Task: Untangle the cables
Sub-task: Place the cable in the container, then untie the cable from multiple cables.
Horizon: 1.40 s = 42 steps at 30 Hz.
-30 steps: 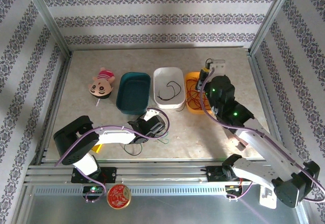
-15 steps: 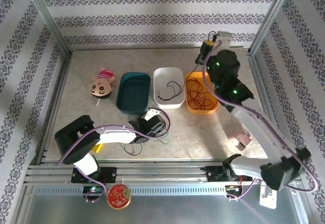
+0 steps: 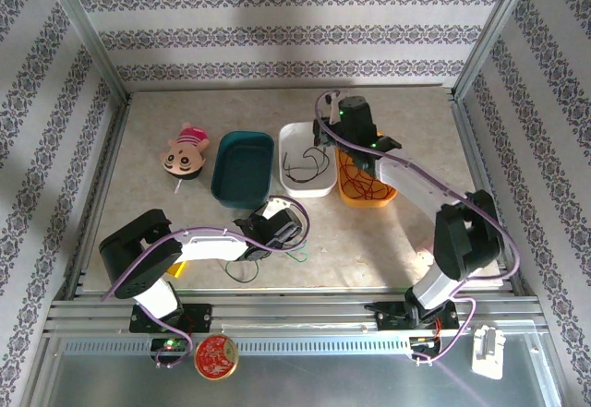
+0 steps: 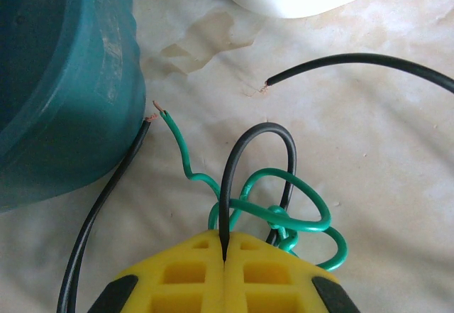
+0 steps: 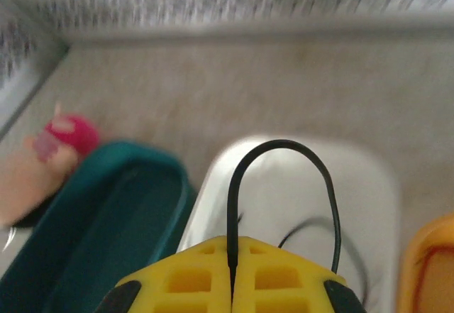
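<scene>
A tangle of green cable (image 4: 284, 213) and black cable (image 4: 255, 139) lies on the table in front of the teal bin (image 4: 57, 79). My left gripper (image 4: 225, 245) is shut on a loop of that black cable; from above, this gripper (image 3: 280, 230) sits low beside the tangle (image 3: 295, 255). My right gripper (image 5: 232, 242) is shut on another black cable loop (image 5: 284, 146) and hovers over the white tray (image 5: 305, 192). From above, the right gripper (image 3: 325, 135) is at the white tray's (image 3: 297, 135) back right corner. Red cables (image 3: 360, 178) lie in the orange tray (image 3: 377, 199).
A plush toy (image 3: 185, 153) lies left of the teal bin (image 3: 242, 167). A loose black cable (image 3: 309, 162) rests in the white tray. Another black cable end (image 4: 355, 61) lies on the table by the tangle. Metal frame rails border the table on all sides.
The right arm swung left from above the orange tray's back corner to over the white tray, its black cable still pinched. The left arm and the tangle stayed put.
</scene>
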Each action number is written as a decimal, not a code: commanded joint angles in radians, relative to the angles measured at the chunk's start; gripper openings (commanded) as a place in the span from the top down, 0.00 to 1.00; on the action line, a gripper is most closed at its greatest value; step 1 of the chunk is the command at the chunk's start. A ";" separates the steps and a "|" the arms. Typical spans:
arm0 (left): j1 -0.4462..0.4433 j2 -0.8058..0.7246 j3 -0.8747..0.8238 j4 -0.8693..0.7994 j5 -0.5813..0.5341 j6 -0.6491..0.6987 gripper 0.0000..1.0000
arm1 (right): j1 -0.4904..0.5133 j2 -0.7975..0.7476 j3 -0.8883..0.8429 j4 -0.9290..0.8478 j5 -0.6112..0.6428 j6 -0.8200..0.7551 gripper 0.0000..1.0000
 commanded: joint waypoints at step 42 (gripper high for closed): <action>-0.013 -0.115 -0.042 0.056 0.046 0.048 0.96 | 0.245 -0.218 -0.280 -0.391 -0.044 -0.155 0.52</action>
